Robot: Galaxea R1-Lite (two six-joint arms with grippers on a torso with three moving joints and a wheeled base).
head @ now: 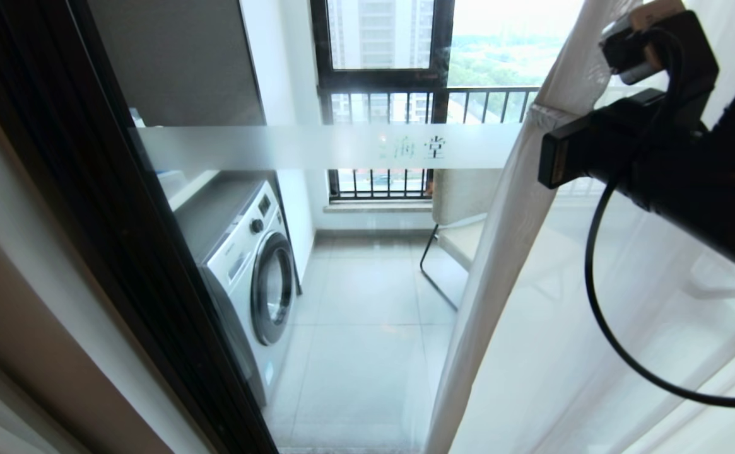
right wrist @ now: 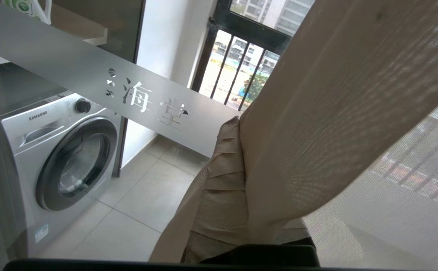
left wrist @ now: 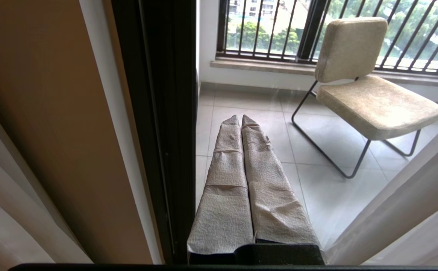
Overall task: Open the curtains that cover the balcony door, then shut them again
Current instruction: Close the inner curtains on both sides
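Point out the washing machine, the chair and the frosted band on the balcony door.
washing machine (head: 250,271): head view, on its white front panel.
chair (left wrist: 378,103): left wrist view, on the seat cushion.
frosted band (head: 317,146): head view, on its plain stretch beside the characters.

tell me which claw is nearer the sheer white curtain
Right. The right claw is shut on the sheer white curtain's edge, up against the balcony door. The left claw is shut and empty, beside the door frame, apart from the curtain.
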